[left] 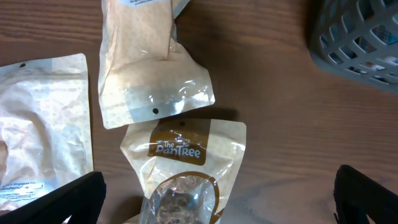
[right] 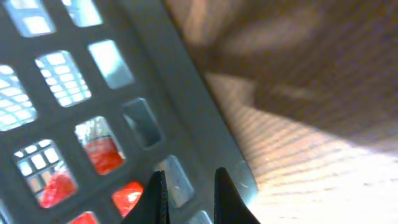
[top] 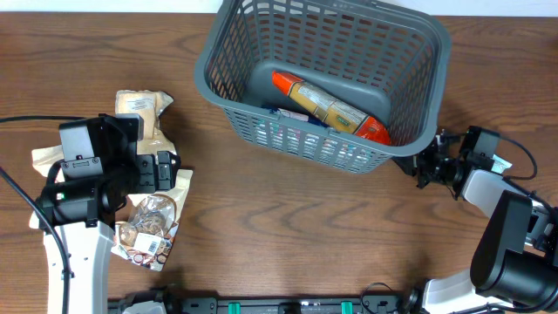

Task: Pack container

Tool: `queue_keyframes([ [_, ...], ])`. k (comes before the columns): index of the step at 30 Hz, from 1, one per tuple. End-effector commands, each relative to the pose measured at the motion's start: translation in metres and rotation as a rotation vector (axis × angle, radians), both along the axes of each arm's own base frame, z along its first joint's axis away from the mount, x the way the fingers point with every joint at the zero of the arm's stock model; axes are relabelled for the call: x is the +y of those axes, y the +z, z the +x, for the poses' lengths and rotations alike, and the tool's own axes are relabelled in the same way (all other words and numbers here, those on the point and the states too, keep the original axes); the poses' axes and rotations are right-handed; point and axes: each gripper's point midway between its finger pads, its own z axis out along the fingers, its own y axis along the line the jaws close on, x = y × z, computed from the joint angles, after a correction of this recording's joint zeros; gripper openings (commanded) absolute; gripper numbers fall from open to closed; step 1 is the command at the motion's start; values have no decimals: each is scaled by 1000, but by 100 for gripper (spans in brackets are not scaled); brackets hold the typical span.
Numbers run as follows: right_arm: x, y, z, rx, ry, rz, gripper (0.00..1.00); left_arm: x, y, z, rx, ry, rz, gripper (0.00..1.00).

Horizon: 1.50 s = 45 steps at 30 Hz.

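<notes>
Fingers first: my left gripper (left: 217, 177) hangs spread wide and empty over a tan PanTree pouch (left: 183, 155). A second pouch (left: 146, 68) lies just beyond it and a pale one (left: 37, 130) off to the side. My right gripper (right: 189, 173) is clenched, and it looks pressed, empty, against the outside of the container's wall, low at the corner nearest that arm.

The container (top: 296, 139) stands at the far middle of the table, well apart from the pouches, with an orange packet (top: 331, 106) lying inside. I judge it stiff, light and hollow. The rim or a bar between slots is the place to grip, though a hold at one corner would let it swivel.

Only the overhead view shows the contents and the whole layout. The right wrist view alone shows my shut, empty fingertips against the wall, with red behind the slots. The left wrist view reads the pouch label and catches just a corner of the lattice.
</notes>
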Motion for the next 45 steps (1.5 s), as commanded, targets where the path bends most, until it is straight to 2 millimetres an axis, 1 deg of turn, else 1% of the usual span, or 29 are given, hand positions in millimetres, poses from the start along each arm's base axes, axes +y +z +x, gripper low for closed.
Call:
queue_keyframes([
  [1, 14, 10, 1, -33, 47, 64, 1, 2, 2, 1, -5, 19, -7, 99],
  [6, 12, 13, 7, -69, 48, 51, 1, 2, 2, 1, -5, 19, -7, 99],
  [16, 4, 15, 9, -83, 30, 44, 1, 1, 2, 1, -5, 25, -11, 99],
  [24, -3, 23, 21, -161, 24, 13, 1, 1, 2, 1, -4, 31, -15, 99],
  [28, -10, 27, 26, -195, 11, -8, 1, 1, 2, 1, -4, 31, -15, 99],
  [38, -32, 28, 28, -216, -37, -33, 1, 1, 2, 1, -3, 31, -15, 99],
  [45, -31, 29, 27, -222, -30, -27, 1, 1, 2, 1, -4, 31, -15, 99],
])
